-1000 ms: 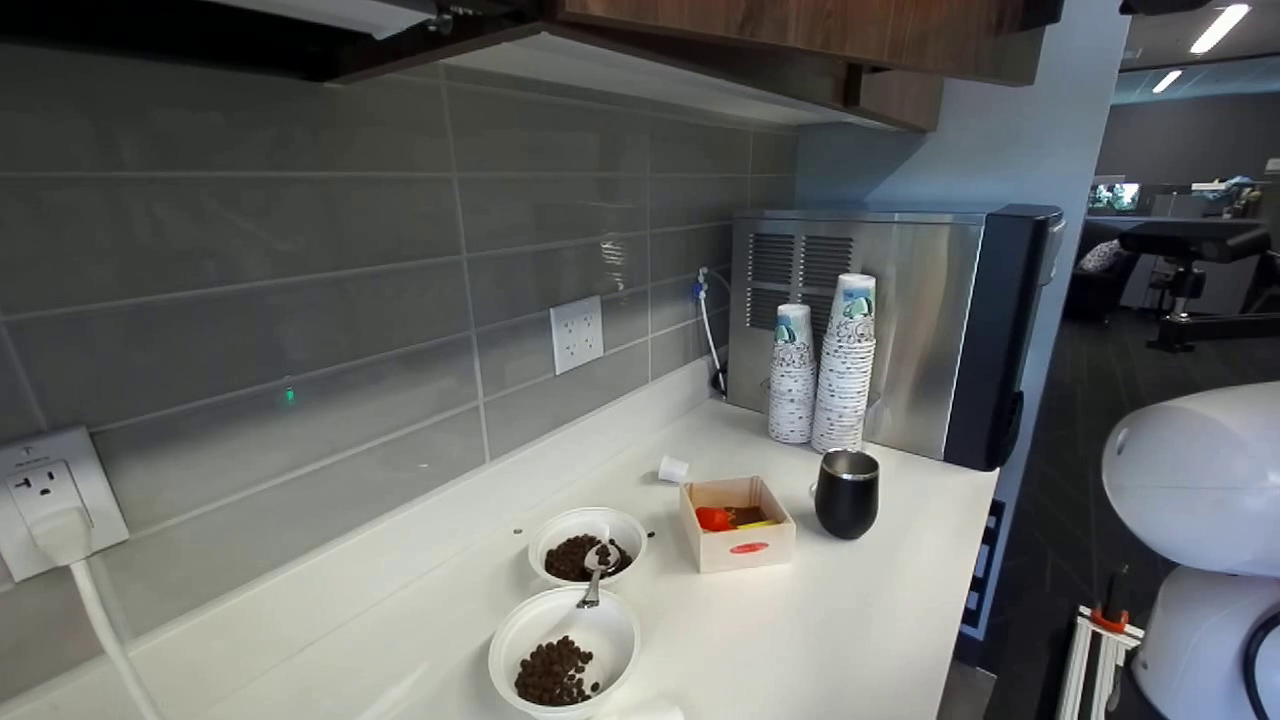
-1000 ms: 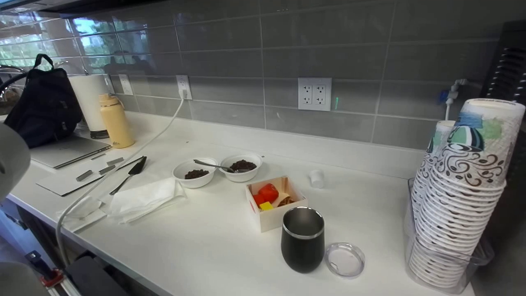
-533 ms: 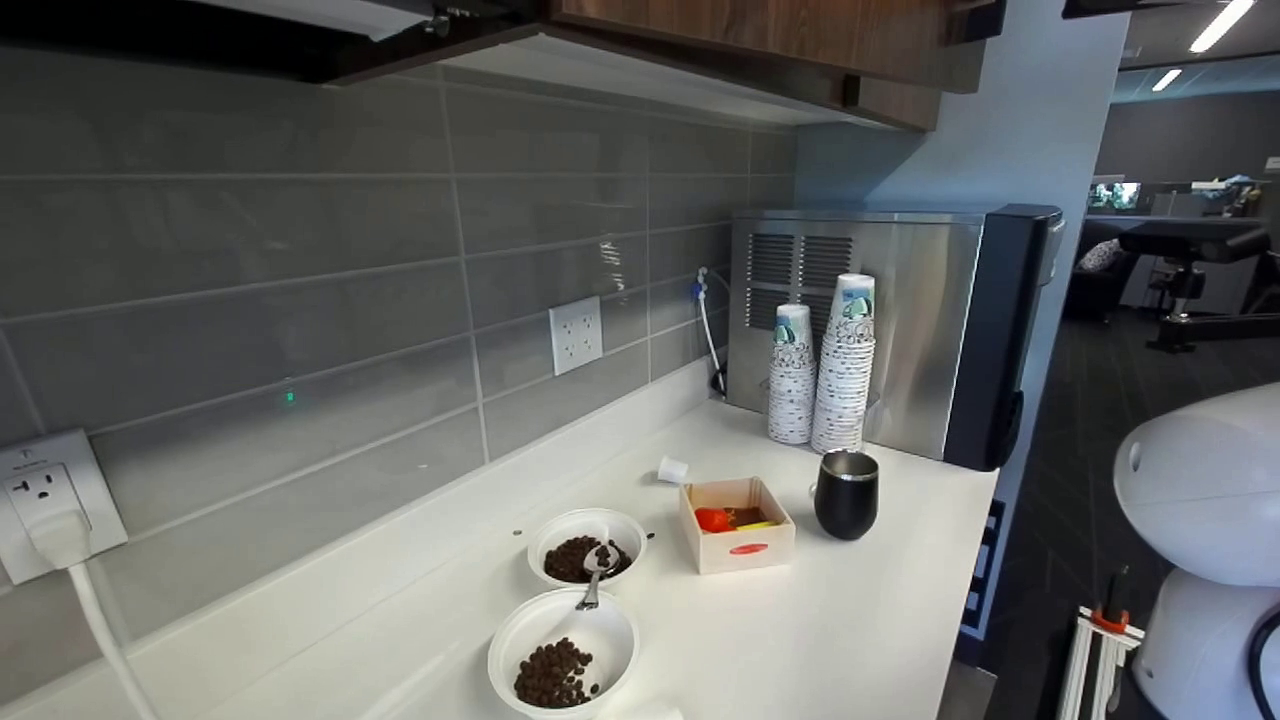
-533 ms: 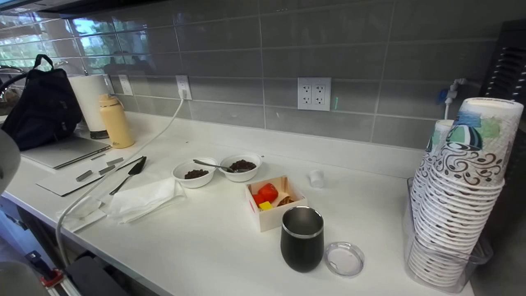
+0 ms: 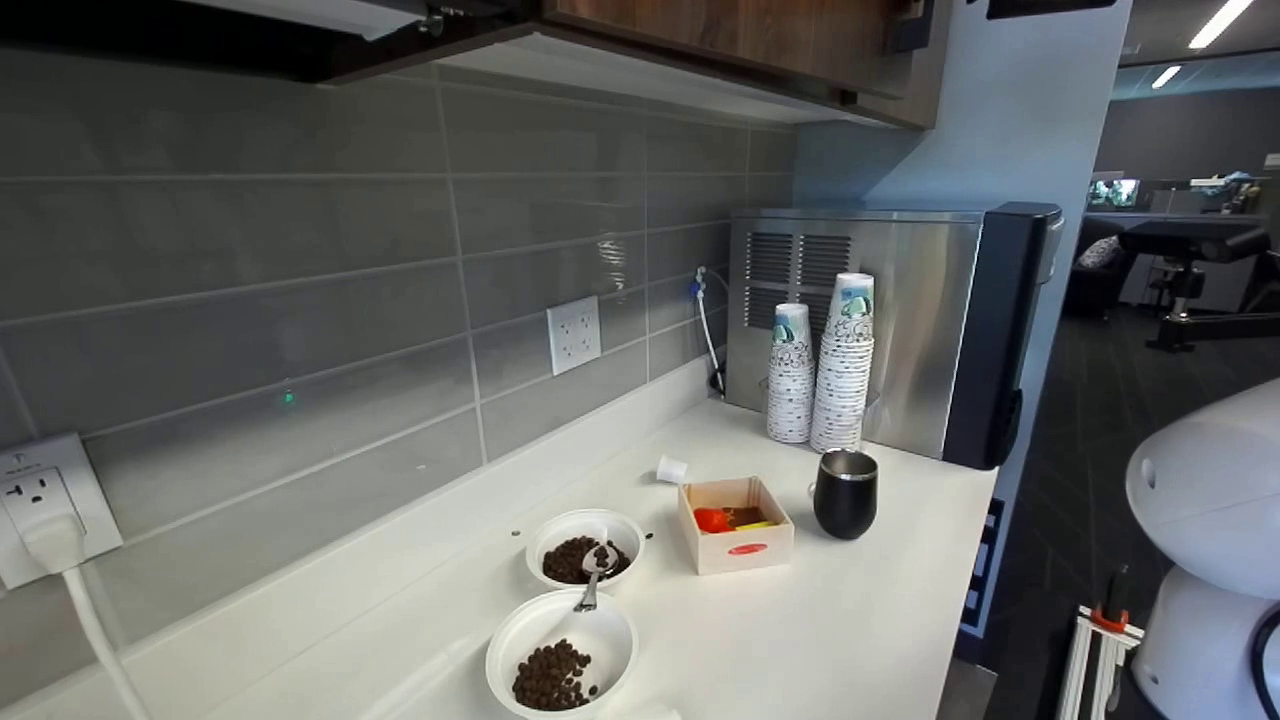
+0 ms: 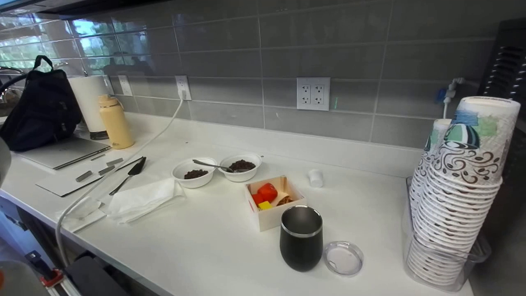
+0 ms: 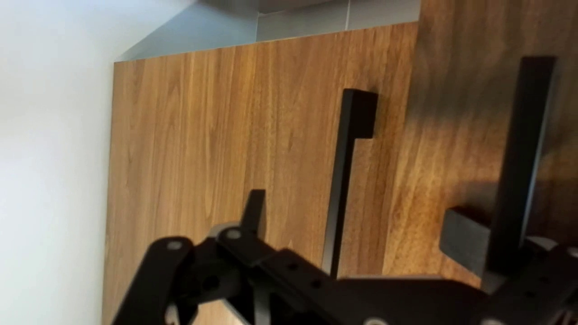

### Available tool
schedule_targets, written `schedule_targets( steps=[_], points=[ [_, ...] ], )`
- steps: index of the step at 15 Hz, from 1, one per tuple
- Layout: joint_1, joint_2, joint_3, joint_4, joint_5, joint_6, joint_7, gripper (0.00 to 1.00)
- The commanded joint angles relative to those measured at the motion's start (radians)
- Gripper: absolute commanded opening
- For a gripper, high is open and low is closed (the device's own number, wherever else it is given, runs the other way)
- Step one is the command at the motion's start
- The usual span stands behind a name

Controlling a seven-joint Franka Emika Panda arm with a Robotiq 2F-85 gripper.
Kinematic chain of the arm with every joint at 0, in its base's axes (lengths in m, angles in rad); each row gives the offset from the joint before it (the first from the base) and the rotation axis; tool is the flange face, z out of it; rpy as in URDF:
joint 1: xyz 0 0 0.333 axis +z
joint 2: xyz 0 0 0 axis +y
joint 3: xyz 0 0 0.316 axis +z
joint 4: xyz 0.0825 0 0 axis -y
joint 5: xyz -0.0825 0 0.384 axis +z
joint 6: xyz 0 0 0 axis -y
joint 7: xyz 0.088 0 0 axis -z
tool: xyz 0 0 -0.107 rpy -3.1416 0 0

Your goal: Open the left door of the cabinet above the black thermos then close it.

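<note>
The left door [image 5: 730, 30] of the dark wood cabinet [image 5: 922, 90] stands slightly ajar in an exterior view. In the wrist view, which is upside down, it is the nearer panel [image 7: 442, 149] on the right, with its black bar handle [image 7: 526, 149]. The right door [image 7: 226, 126] is farther, with its own handle [image 7: 343, 167]. My gripper [image 7: 386, 221] has its fingers wide apart with nothing between them. One finger is before the right door; the other is mostly hidden beside the left door's handle. The black thermos [image 5: 846, 497] stands upright on the counter, also in an exterior view [image 6: 302, 242].
A small wooden box [image 5: 745, 550], two white bowls [image 5: 630, 630] of dark beans, stacked paper cups [image 5: 843, 390] and a steel-and-black appliance [image 5: 920, 320] are on the counter. A transparent lid [image 6: 343, 259] lies beside the thermos. A side wall [image 7: 49, 135] borders the cabinet.
The left door has swung from wider open to nearly shut, its handle moving left in an exterior view. A dark part of my hand at the top moved left with it.
</note>
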Motion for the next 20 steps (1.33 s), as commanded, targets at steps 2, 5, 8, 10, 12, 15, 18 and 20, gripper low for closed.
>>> schedule_targets(
  steps=[2, 5, 8, 10, 12, 15, 18, 20],
  points=[
    [0.097, 0.046, -0.010, 0.077, 0.016, -0.087, 0.001, 1.00],
    [0.154, 0.037, -0.006, 0.077, 0.020, -0.120, -0.005, 1.00],
    [0.201, 0.004, 0.004, 0.058, 0.017, -0.148, -0.015, 1.00],
    [0.225, -0.030, -0.001, 0.040, 0.015, -0.166, -0.032, 1.00],
    [0.241, -0.069, -0.004, 0.024, 0.010, -0.197, -0.052, 1.00],
    [0.249, -0.158, -0.001, -0.020, -0.009, -0.278, -0.088, 1.00],
    [0.251, -0.240, -0.001, -0.058, -0.028, -0.391, -0.132, 1.00],
    [0.292, -0.280, -0.021, -0.071, -0.014, -0.501, -0.183, 1.00]
  ],
)
